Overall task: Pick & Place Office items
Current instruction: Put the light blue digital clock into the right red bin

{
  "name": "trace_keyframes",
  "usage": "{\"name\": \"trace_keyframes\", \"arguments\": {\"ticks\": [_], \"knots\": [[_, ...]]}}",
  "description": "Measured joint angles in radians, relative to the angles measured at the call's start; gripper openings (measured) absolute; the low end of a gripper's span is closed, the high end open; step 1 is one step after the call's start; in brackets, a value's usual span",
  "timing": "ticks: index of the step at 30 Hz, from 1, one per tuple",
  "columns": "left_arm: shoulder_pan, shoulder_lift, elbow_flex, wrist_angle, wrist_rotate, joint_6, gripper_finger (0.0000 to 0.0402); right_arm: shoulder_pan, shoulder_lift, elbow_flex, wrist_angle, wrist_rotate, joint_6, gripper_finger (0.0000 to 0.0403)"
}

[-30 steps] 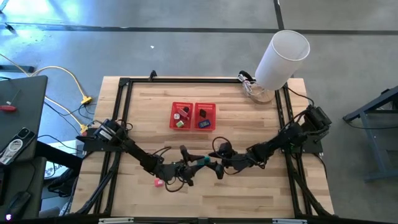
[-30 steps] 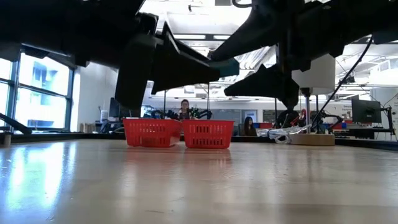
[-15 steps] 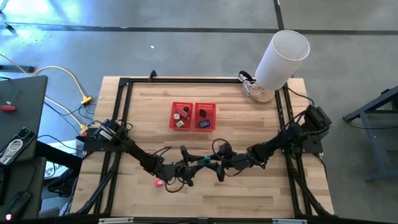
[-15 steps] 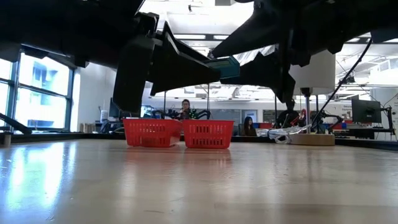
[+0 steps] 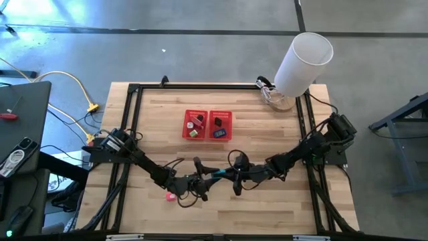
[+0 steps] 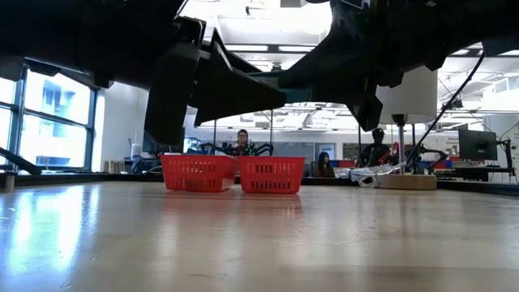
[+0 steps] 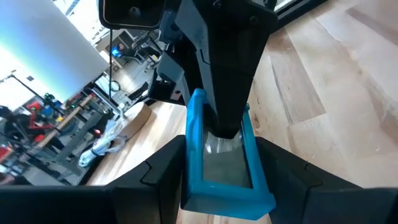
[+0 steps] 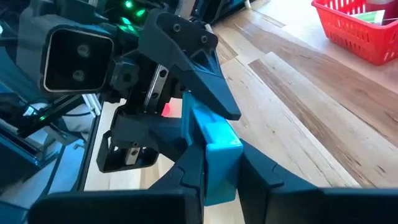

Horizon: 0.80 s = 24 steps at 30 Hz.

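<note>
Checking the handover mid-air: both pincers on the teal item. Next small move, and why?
Probably the left pincer should let go and back off. The right pincer has shut on the far end of the teal item, which hangs above the table between both arms; the right arm can then carry it toward the red basket.

The left gripper [image 5: 208,177] and the right gripper [image 5: 226,176] meet tip to tip above the wooden table [image 5: 267,137], with a small teal item [image 5: 217,173] between their fingers. A pink item [image 5: 170,196] lies on the table near the left gripper's wrist.
</note>
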Motion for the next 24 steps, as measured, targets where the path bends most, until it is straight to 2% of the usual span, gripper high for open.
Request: {"name": "trace_keyframes", "arguments": {"ticks": [3, 7, 13, 17, 19, 24], "knots": [[-0.002, 0.0, 0.0, 0.005, 0.028, -0.065, 0.0168, 0.001, 0.0, 0.0, -0.003, 0.0, -0.003, 0.0047], [-0.014, -0.028, -0.001, -0.037, 0.15, -0.263, 0.0165, 0.004, 0.0, 0.0, -0.012, -0.012, -0.027, 0.0047], [-0.008, -0.146, 0.0, -0.245, 0.183, -0.483, 0.0158, 0.01, 0.0, 0.002, -0.008, -0.002, -0.06, 0.0047], [0.013, -0.239, 0.0, -0.411, 0.233, -0.691, 0.0158, 0.014, 0.0, 0.001, -0.013, 0.011, -0.071, 0.0047], [0.032, -0.283, 0.0, -0.488, 0.305, -0.792, 0.0158, 0.017, 0.0, 0.0, -0.014, 0.012, -0.08, 0.0047], [0.105, -0.356, 0.0, -0.61, 0.596, -1.026, 0.0158, 0.033, 0.0, 0.0, -0.013, 0.007, -0.107, 0.0047]]}}
